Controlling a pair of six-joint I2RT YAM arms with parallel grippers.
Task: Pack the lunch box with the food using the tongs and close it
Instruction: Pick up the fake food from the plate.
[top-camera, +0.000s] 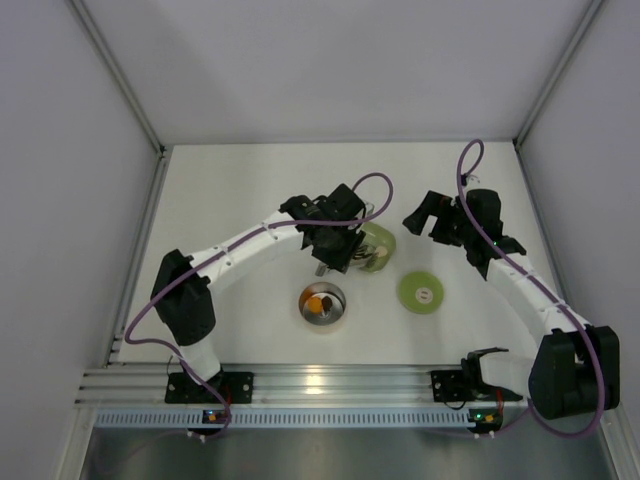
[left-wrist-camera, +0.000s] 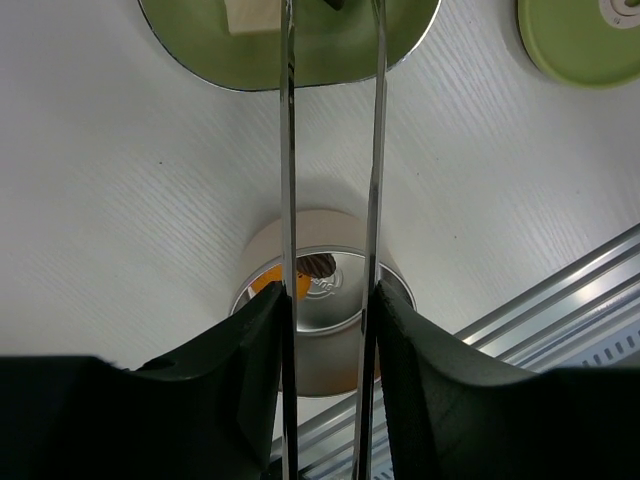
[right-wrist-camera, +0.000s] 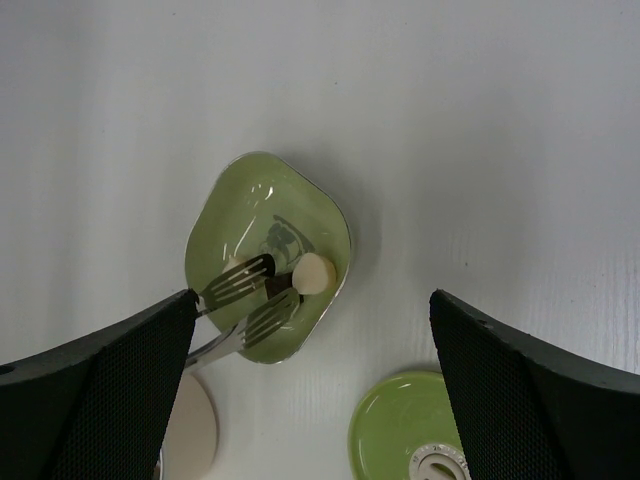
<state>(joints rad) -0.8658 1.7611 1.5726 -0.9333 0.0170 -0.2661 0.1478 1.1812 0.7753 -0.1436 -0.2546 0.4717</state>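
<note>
- Right wrist view shows the tongs (right-wrist-camera: 240, 283) tips in the green dish (right-wrist-camera: 252, 200); right end effector (right-wrist-camera: 311, 292) apart.
- Left wrist view: left end effector (left-wrist-camera: 327, 295) clamps tongs.

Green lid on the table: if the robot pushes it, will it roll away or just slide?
Probably it slides: the green lid lies flat on the smooth white table, with no edge down to roll on. It looks thin and low, so tipping seems unlikely. Its shiny surface may be slippery to pinch.
</note>
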